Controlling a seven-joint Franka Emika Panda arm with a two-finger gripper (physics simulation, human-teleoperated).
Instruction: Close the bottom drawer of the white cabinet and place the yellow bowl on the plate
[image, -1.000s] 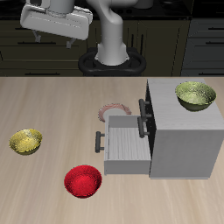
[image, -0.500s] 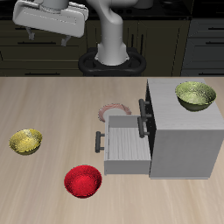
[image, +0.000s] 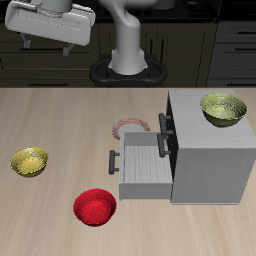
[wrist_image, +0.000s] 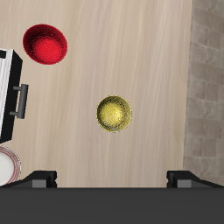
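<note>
Fingers (wrist_image: 111, 178) spread open and empty high above the table (image: 60, 120); the yellow bowl (image: 30, 161) sits well apart from the plate (image: 127, 127), the white cabinet's (image: 210, 150) bottom drawer (image: 140, 166) standing open

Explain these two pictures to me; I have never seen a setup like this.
These are simulator renders. One camera looks from the front at a robot arm behind a wooden table. The other sits on the arm's gripper, looking straight down. The gripper hangs high above the table, holding nothing; its fingers are spread. On the table stand a white cabinet with its bottom drawer pulled out, a yellow bowl, a red bowl and a plate. An olive-green bowl sits on the cabinet.
</note>
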